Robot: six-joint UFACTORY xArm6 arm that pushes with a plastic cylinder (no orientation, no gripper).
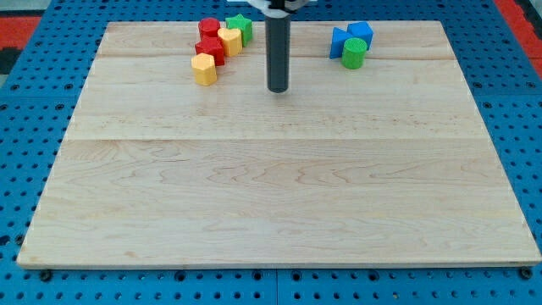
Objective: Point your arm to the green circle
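Writing: I can make out no brand, label or lettering anywhere.
Green circle: the short green plastic cylinder stands upright near the view's top right, round face up, long axis vertical; a round block shows no facing direction.
Its look: bright green, flat top, smooth side, unmarked.
Neighbours: it touches the blue plastic blocks just behind it, a triangle and one whose shape is hard to tell.
My tip: the dark rod's lower end sits on the pale wooden worktop, well to the view's left of the green circle, apart from every block.
Hand: there are no jaws here, only the rod, holding nothing.
Left cluster: yellow hexagon, red blocks, yellow block, green star, bunched together.
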